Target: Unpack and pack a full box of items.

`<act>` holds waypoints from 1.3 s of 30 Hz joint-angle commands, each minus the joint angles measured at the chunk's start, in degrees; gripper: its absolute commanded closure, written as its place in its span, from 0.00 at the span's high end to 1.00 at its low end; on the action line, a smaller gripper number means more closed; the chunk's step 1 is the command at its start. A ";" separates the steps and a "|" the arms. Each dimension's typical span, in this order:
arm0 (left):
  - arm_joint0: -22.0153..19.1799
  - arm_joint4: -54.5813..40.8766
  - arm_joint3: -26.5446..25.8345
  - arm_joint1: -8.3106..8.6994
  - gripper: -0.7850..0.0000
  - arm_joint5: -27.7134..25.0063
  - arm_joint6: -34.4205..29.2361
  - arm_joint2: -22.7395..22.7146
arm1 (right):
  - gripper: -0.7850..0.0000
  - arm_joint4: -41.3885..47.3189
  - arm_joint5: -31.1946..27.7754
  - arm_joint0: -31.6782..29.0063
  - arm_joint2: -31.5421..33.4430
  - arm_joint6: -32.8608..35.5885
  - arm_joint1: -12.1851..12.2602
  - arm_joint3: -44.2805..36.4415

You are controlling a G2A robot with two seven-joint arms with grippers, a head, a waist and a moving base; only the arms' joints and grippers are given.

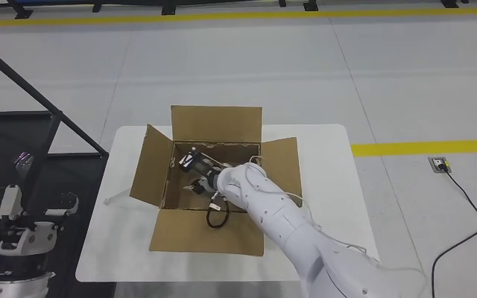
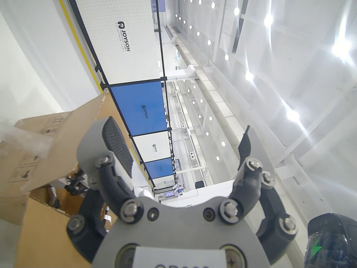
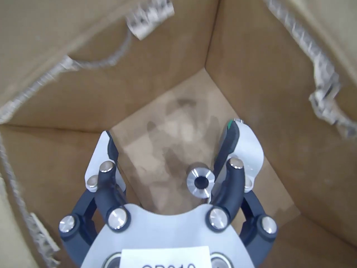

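- Since the brown cardboard box (image 1: 216, 123) sits flaps-out at mid-frame of the top view on the white table (image 1: 320, 149), the right gripper (image 3: 170, 132) hangs deep inside it, spread wide and clamping nothing.
- Small silver metal cylinder (image 3: 200, 182) lies just beside one finger, ungripped; likely the next pick.
- Left gripper (image 2: 178, 129) is spread and empty, aimed ceilingward beside a flap; moving, clear of the box, I judge.

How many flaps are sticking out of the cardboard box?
4, all folded outward: the far flap, the left flap, the right flap and the near flap closest to the robot. None seems hidden.
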 commanded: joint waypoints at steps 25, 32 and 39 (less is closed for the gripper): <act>-7.21 8.65 12.10 1.16 1.00 -0.66 -8.76 7.23 | 1.00 -3.95 -1.67 -4.81 6.95 -16.60 7.79 -15.64; -7.29 9.19 11.83 1.24 1.00 -1.28 -8.93 7.30 | 1.00 -1.93 -8.12 -5.64 9.15 -17.00 8.62 -17.52; -9.26 10.04 13.49 1.45 1.00 -1.30 -9.47 9.04 | 1.00 -4.08 -10.32 -9.19 13.23 -17.58 11.57 -25.29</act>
